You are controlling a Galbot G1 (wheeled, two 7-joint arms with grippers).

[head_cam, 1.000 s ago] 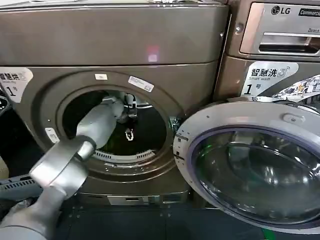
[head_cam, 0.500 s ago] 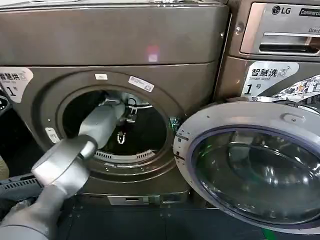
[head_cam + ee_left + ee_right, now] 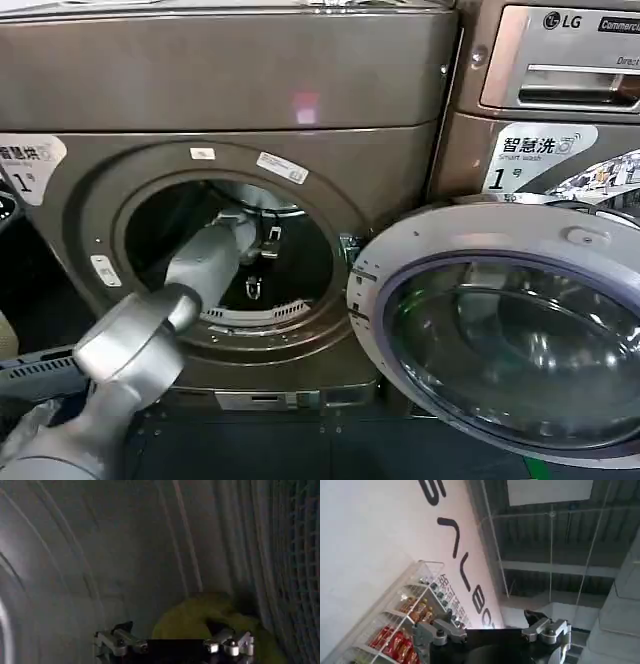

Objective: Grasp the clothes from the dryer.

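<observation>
Item: the dryer [image 3: 230, 90], bronze-grey front-loader, its door [image 3: 505, 330] swung wide open to the robot's right, porthole clear. Contents: the clothes [image 3: 200, 622], one small limp yellow-green piece lying on the drum floor against the ribbed drum wall [image 3: 150, 545], just ahead of the left gripper [image 3: 175, 647]. Left gripper: inside the drum, fingers spread wide, nothing between them; one fingertip [image 3: 227, 642] sits over the near edge of the fabric, the other over bare metal beside it. Step in hand, as judged: closing on the fabric. To do it well, the claw likely needs to shift sideways so the heap sits centred between the fingers, then sink until the tips press into the cloth before closing; a shallow pinch on so limp a piece may catch only a fold and slip. Left arm [image 3: 190, 290]: reaches from low on the robot's left up and forward through the porthole, forearm angled into the opening, wrist bent downward toward the drum floor. Right gripper [image 3: 492, 632]: parked away from the machine, pointing up toward a ceiling and a shelf of bottles, fingers apart, holding nothing.
</observation>
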